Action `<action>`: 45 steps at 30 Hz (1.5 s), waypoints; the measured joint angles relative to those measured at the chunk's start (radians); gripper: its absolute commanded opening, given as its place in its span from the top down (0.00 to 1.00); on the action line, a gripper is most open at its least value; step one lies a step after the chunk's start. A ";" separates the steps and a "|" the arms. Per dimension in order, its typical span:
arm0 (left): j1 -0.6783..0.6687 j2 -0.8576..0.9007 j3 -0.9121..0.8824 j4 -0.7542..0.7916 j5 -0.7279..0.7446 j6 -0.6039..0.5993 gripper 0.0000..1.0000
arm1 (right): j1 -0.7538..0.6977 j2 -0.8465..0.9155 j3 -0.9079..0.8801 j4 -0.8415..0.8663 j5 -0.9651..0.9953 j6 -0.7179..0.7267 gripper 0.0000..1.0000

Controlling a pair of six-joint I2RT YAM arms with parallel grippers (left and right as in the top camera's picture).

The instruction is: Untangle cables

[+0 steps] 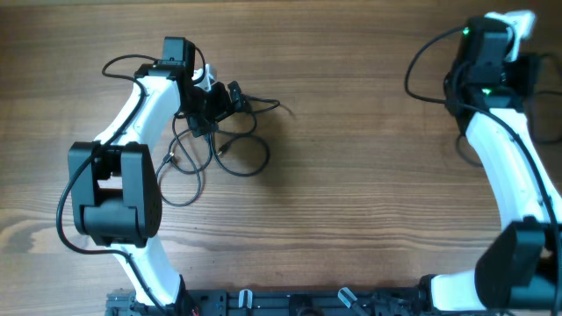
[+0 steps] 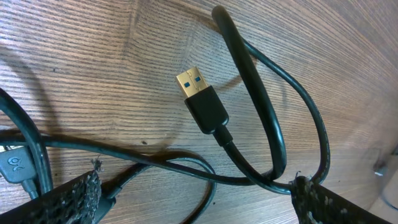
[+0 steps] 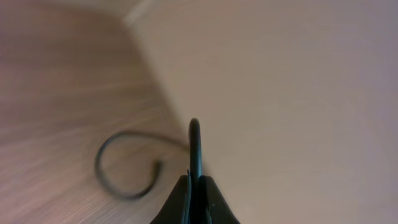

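Left gripper (image 2: pixel 199 194), jaws spread, hovers over the cables (image 1: pixel 215 149) on the table's (image 1: pixel 351 193) left side, a USB plug (image 2: pixel 202 99) between its fingers. Likely choosing a strand. Next, close on that plug and draw it clear. Far right, the right gripper (image 3: pixel 194 186) has its jaws pressed together.

Overhead: even soft light, faint shadows under cables (image 1: pixel 213 133). Left wrist: sharp, glint on USB plug (image 2: pixel 202 102). Right wrist: heavy blur, washed out, curled black cord (image 3: pixel 97 165) soft.

A wood-grain table (image 1: pixel 351 219) bears black cables (image 2: pixel 208 109), seemingly tangled in loose loops.
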 measured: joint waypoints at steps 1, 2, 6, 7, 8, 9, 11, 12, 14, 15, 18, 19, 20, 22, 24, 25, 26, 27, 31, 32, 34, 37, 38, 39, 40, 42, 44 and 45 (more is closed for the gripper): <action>0.000 0.000 0.000 0.000 0.000 0.000 0.00 | 0.000 0.039 0.000 -0.057 -0.100 0.038 0.96; 0.000 0.000 0.000 0.000 0.000 0.000 0.00 | 0.000 0.049 0.000 -0.079 -0.148 0.064 0.96; 0.000 0.000 0.000 0.000 0.000 0.000 0.00 | 0.000 0.101 0.000 -0.122 -0.338 0.187 0.96; 0.000 0.000 0.000 0.000 0.000 0.000 0.00 | 0.000 0.113 0.000 -0.132 -0.383 0.219 0.96; 0.000 0.000 0.000 0.000 0.000 0.000 0.00 | 0.000 0.121 0.000 -0.140 -0.419 0.248 0.96; 0.000 0.000 0.000 0.000 0.000 0.000 0.00 | 0.000 0.126 0.000 -0.146 -0.445 0.272 0.96; 0.000 0.000 0.000 0.000 0.000 0.000 0.00 | 0.000 0.132 0.000 -0.159 -0.491 0.312 0.96; 0.000 0.000 0.000 0.000 0.000 0.000 0.00 | 0.000 0.132 0.000 -0.169 -0.505 0.327 0.95; 0.000 0.000 0.000 0.000 0.000 0.000 0.00 | 0.000 0.132 0.000 -0.206 -0.542 0.354 0.92; 0.000 0.000 0.000 0.001 0.000 0.000 0.00 | 0.000 0.132 0.000 -0.231 -0.561 0.364 0.91; 0.000 0.000 0.000 0.003 -0.001 0.000 0.00 | 0.000 0.132 0.000 -0.320 -0.617 0.381 0.87; 0.000 0.000 0.000 0.003 -0.005 0.000 0.00 | 0.000 0.132 0.000 -0.348 -0.633 0.385 0.84; 0.000 0.000 0.000 0.003 -0.009 0.000 0.00 | 0.000 0.132 0.001 -0.396 -0.660 0.394 0.82; 0.000 0.000 0.000 0.002 -0.017 0.000 0.00 | 0.000 0.132 0.001 -0.469 -0.707 0.425 0.72; 0.000 0.000 0.000 0.003 -0.023 0.000 0.00 | 0.000 0.132 0.001 -0.544 -0.773 0.466 0.69; 0.000 0.000 0.000 0.000 -0.023 0.000 0.00 | 0.000 0.132 0.001 -0.563 -0.799 0.483 0.66; 0.000 0.000 0.000 0.001 -0.026 0.000 0.00 | 0.000 0.132 0.001 -0.586 -0.829 0.497 0.62; 0.000 0.000 0.000 0.000 -0.027 0.000 0.00 | 0.000 0.132 0.001 -0.605 -0.850 0.507 0.57; 0.000 0.000 0.000 0.007 -0.033 -0.001 0.00 | 0.000 0.132 0.000 -0.675 -0.918 0.542 0.20; 0.000 0.000 0.000 0.011 -0.034 -0.003 0.00 | 0.000 0.132 0.000 -0.700 -0.939 0.547 0.20; 0.000 0.000 0.000 0.015 -0.033 -0.013 0.00 | 0.000 0.132 0.000 -0.735 -0.990 0.575 0.18; 0.000 0.000 0.000 0.015 -0.028 -0.027 0.00 | 0.002 0.132 0.000 -0.747 -1.102 0.629 0.07; 0.000 0.000 0.000 0.015 -0.025 -0.027 0.00 | 0.003 0.132 0.000 -0.745 -1.131 0.640 0.03; 0.000 0.000 0.000 0.015 -0.024 -0.028 0.00 | 0.009 0.132 0.000 -0.740 -1.164 0.648 0.00; 0.000 0.000 0.000 0.015 -0.021 -0.029 0.00 | 0.016 0.132 0.000 -0.739 -1.185 0.659 0.01; 0.000 0.000 0.000 0.015 -0.016 -0.026 0.00 | 0.040 0.132 0.000 -0.734 -1.227 0.669 0.00; 0.000 0.000 0.000 0.019 0.002 -0.014 0.00 | 0.066 0.132 0.000 -0.727 -1.256 0.679 0.00; 0.000 0.000 0.000 0.020 0.012 -0.008 0.00 | 0.079 0.132 0.000 -0.723 -1.265 0.688 0.00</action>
